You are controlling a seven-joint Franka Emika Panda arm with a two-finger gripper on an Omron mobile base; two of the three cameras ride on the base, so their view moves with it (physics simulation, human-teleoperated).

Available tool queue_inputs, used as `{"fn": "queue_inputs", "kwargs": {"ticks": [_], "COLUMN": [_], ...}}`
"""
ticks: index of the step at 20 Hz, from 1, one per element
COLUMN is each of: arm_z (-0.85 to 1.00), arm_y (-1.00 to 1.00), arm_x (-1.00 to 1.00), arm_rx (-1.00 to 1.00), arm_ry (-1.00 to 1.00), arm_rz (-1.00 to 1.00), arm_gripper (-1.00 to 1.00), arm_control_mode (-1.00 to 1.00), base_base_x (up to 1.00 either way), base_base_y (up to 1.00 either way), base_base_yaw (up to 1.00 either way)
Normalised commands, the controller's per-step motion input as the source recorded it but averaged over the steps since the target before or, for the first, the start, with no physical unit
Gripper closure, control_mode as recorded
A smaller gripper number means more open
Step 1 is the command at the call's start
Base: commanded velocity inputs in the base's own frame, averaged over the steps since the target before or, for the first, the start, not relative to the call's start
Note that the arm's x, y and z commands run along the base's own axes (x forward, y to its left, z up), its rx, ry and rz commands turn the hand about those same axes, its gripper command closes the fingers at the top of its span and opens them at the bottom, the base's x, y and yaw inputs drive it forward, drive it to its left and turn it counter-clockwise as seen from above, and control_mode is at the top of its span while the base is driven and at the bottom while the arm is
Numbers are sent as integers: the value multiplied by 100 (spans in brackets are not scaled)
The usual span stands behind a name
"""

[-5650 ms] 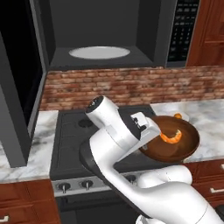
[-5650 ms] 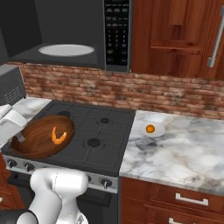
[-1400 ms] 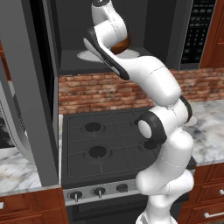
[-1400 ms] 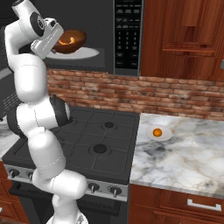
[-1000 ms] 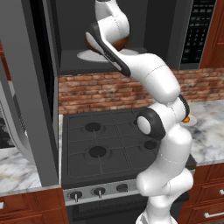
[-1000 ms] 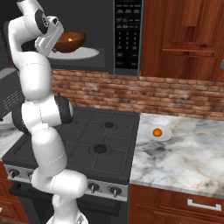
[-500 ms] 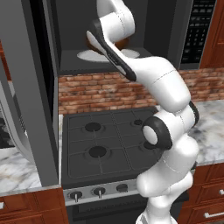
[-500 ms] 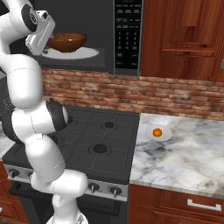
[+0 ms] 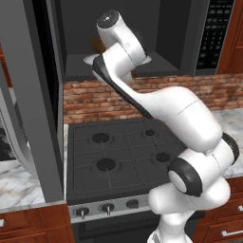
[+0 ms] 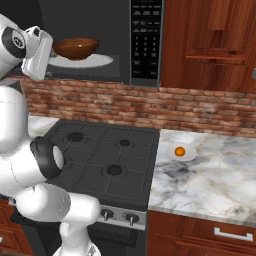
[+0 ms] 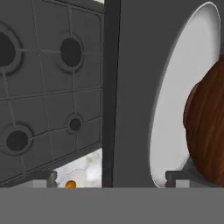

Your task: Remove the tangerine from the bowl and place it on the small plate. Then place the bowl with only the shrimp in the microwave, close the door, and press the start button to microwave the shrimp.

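Note:
The dark-brown bowl [image 10: 76,47] rests on the white turntable [image 10: 102,61] inside the microwave [image 9: 182,38]. In the hand view its glossy side [image 11: 209,127] bulges at the right, beside the right fingertip [image 11: 176,176]. My gripper [image 10: 50,50] is at the bowl's left rim, open, its fingertips wide apart with nothing between them [image 11: 109,177]. The shrimp is hidden inside the bowl. The tangerine [image 10: 179,151] lies on the small plate [image 10: 188,156] on the marble counter, and shows low in the hand view too [image 11: 70,184]. The door [image 9: 26,99] stands wide open at the left.
A black four-burner stove [image 10: 107,155] sits under the microwave, with a brick backsplash [image 10: 200,112] behind. The keypad panel [image 10: 145,40] is at the microwave's right. Wooden cabinets [image 10: 210,45] hang right of it. My arm [image 9: 142,99] reaches up across the microwave's opening.
The bowl has settled onto the turntable. My gripper has let it go and the hand has drawn back slightly to the left of it.

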Motion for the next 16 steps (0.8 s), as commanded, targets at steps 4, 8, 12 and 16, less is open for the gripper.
{"fn": "queue_inputs", "kwargs": {"ticks": [4,8,12,16], "arm_z": [-56,-58,-75,-78], "arm_y": [-11,-6,19,54], "arm_x": [-100,-100,-89,-63], "arm_rx": [-22,-26,-36,-44], "arm_ry": [-38,-30,-24,-7], "arm_rz": [1,0,0,0], "arm_gripper": [-100,-100,-100,-100], "arm_control_mode": [-100,-100,-100,-100], "base_base_x": [0,0,0,0], "base_base_y": [0,0,0,0], "base_base_yaw": [0,0,0,0]}}
